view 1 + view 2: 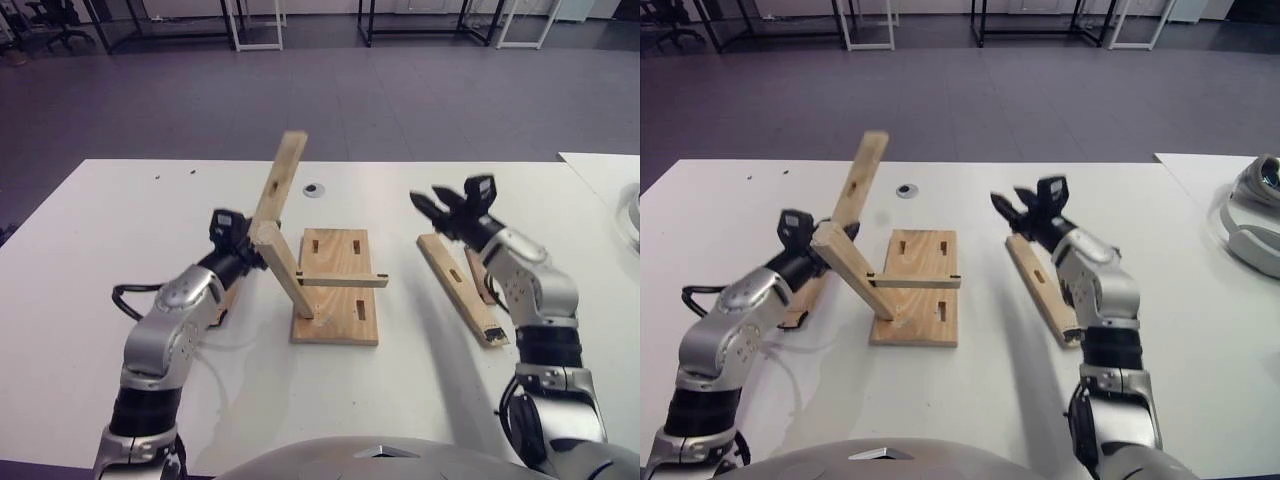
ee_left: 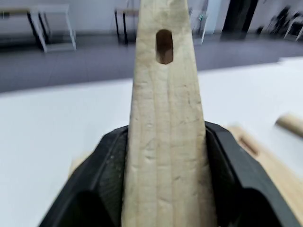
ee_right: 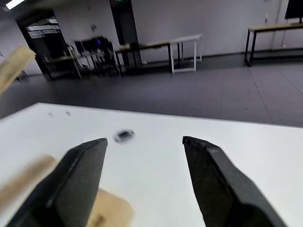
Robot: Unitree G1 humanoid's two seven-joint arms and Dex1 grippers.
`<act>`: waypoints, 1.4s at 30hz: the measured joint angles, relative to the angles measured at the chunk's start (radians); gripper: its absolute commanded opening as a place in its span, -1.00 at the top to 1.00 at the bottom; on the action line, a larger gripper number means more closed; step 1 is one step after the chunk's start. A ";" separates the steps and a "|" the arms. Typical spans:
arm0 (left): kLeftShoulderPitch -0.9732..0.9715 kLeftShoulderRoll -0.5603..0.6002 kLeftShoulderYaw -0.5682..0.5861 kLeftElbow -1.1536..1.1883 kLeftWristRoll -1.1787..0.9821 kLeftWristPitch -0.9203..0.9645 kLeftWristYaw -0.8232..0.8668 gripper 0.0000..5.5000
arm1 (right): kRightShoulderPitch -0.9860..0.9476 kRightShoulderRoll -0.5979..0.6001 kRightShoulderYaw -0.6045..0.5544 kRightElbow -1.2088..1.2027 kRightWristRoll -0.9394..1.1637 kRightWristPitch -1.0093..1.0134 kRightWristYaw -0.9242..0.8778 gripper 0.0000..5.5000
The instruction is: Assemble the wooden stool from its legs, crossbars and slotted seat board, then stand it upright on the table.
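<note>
Seat board (image 1: 335,260) lies flat mid-surface (image 1: 120,230), slotted face up, long axis running away from the robot.

Lower leg (image 1: 285,275) stands slanted on the board's near left corner and rises up and left to the left end effector (image 1: 240,243). Upper leg (image 1: 280,185) is tilted up and to the right, with its free end in the air over the far side. Where the two legs overlap sits right at the end effector, and whether or how they join is hard to tell.

Crossbar (image 1: 345,281) sticks out of the lower leg, level, pointing right across the board.

Left end effector is pinched on the upper leg. In the left wrist view the black fingers (image 2: 106,163) press both edges of the wood, with an oval slot further up it.

Right end effector (image 3: 144,142) is partly open and holds nothing, hovering above the far end of the loose leg (image 1: 445,262). That leg lies flat right of the board, long axis near-right to far-left, one slot showing.

A sliver of another wooden piece (image 1: 481,284) is mostly hidden by the right forearm. More wood (image 1: 808,297) is half hidden under the left arm.

Small round disc (image 1: 316,189) sits beyond the board. A white headset (image 1: 1250,220) is cut off at the right edge.
</note>
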 measured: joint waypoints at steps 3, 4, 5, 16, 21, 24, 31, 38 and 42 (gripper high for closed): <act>-0.168 0.071 0.002 0.121 0.002 -0.126 -0.195 0.25 | -0.225 0.094 -0.051 0.011 0.231 0.114 0.004 -0.09; -0.209 0.073 -0.001 0.149 0.002 -0.158 -0.242 0.25 | -0.269 0.132 -0.062 0.028 0.280 0.138 -0.014 -0.09; -0.233 0.072 -0.007 0.166 0.002 -0.177 -0.264 0.25 | -0.297 0.158 -0.072 0.046 0.313 0.149 -0.032 -0.09; -0.275 0.035 -0.110 0.173 0.078 -0.277 -0.366 0.25 | -0.374 0.239 -0.124 0.095 0.464 0.223 -0.205 0.26; -0.277 0.039 -0.112 0.200 0.121 -0.320 -0.370 0.25 | -0.354 0.239 -0.133 0.061 0.473 0.237 -0.296 0.59; -0.278 0.039 -0.114 0.202 0.140 -0.329 -0.375 0.07 | -0.343 0.249 -0.141 0.056 0.502 0.239 -0.321 0.63; -0.212 0.041 -0.082 0.159 0.138 -0.304 -0.360 -0.41 | -0.078 0.196 -0.252 -0.147 0.540 0.214 -0.403 0.64; 0.126 0.039 0.129 -0.106 0.067 -0.190 -0.191 -0.63 | 0.545 0.173 -0.361 -0.541 0.853 0.300 -0.691 0.64; 0.116 -0.008 0.126 -0.144 0.041 -0.154 -0.112 -0.63 | 0.582 0.146 -0.328 -0.530 0.889 0.259 -0.778 0.64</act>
